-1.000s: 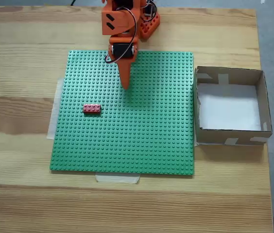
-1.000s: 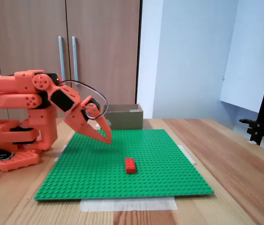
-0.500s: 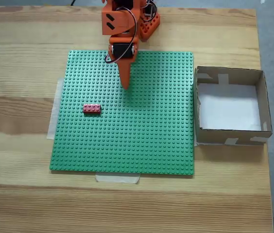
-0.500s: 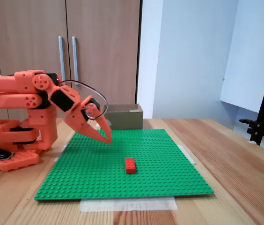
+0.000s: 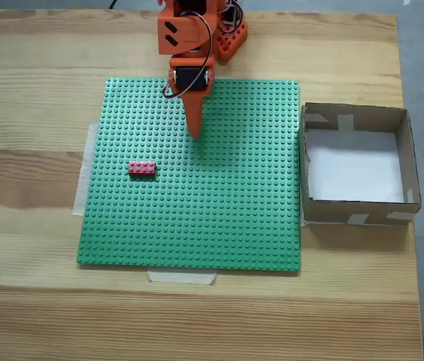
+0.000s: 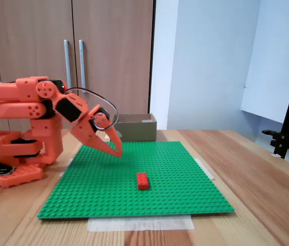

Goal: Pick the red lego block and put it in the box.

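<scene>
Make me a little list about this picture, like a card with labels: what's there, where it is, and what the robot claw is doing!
red lego block: lying flat on the green baseplate, toward its left side in the top-down fixed view
box: off the baseplate's right edge in that view, nothing on its white floor
gripper: shut, holding nothing, pointing down over the baseplate's far part near the arm's base
gripper height: tip looks raised above the studs in the side fixed view
block and gripper: apart, not touching
table: light wood

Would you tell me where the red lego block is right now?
In a fixed view from above, the red lego block lies on the left part of the green baseplate, down-left of the gripper, far from the box.
</scene>
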Controlling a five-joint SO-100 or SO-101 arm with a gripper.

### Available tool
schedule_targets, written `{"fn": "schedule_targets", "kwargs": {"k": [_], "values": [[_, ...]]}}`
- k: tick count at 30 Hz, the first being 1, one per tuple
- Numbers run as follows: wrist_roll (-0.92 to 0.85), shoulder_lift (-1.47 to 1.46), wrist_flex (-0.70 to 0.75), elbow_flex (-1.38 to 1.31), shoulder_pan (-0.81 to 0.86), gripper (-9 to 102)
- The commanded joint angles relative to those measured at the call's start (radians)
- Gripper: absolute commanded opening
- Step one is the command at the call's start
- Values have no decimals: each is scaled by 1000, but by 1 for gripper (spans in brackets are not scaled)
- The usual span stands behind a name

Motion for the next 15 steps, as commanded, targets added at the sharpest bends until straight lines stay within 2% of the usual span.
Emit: {"fn": "schedule_targets", "kwargs": {"k": [1, 15], "values": [[-14, -8, -5, -5, 5, 1], [15, -293, 41, -348, -5, 1]]}}
